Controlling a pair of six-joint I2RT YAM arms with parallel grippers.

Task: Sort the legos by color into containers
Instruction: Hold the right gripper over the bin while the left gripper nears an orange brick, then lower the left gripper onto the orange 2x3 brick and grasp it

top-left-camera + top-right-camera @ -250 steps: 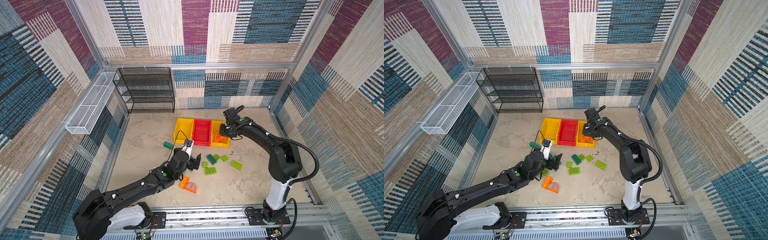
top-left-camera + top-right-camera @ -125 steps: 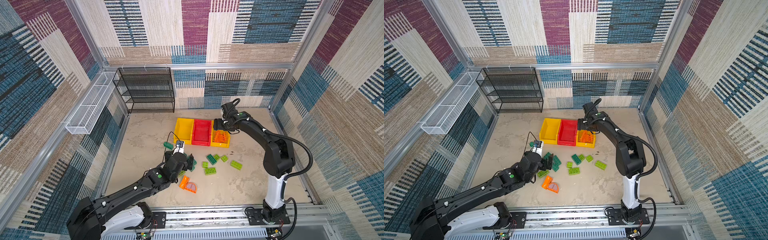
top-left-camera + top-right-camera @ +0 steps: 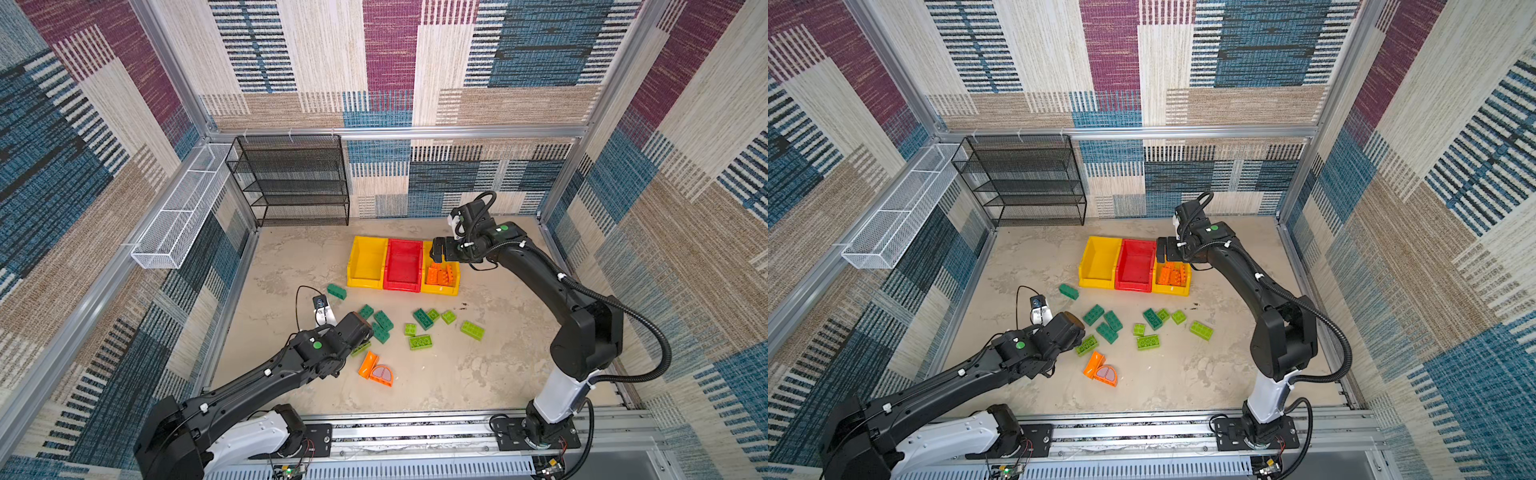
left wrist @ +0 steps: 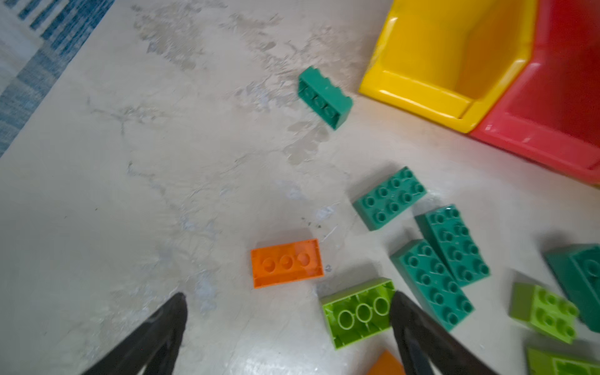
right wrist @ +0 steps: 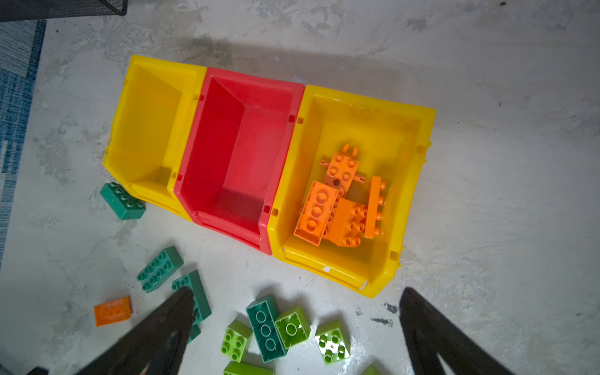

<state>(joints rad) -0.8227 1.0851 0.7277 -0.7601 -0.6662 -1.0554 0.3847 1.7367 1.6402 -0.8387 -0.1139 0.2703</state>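
Observation:
Three containers stand in a row: an empty yellow bin (image 3: 365, 259), an empty red bin (image 3: 403, 266) and a yellow bin (image 3: 440, 291) holding several orange legos (image 5: 341, 201). My right gripper (image 5: 297, 292) hangs open above that bin (image 5: 367, 100), with nothing between its fingers. Loose teal legos (image 3: 382, 320) and lime legos (image 3: 419, 341) lie in front of the bins, along with an orange curved piece (image 3: 376, 368). My left gripper (image 4: 287, 300) is open low over the floor. An upturned orange brick (image 4: 287, 263) lies just ahead of it, and an upturned lime brick (image 4: 357, 311) lies partly hidden behind one finger.
A lone teal brick (image 3: 336, 291) lies by the front corner of the left yellow bin. A black wire rack (image 3: 299, 183) stands at the back wall and a white wire basket (image 3: 183, 212) hangs on the left wall. An aluminium rail (image 3: 415, 432) borders the front.
My right gripper was shut over the right yellow bin; its jaws have opened and it has drawn back over the bin's far end. My left gripper shifted slightly left and nearer.

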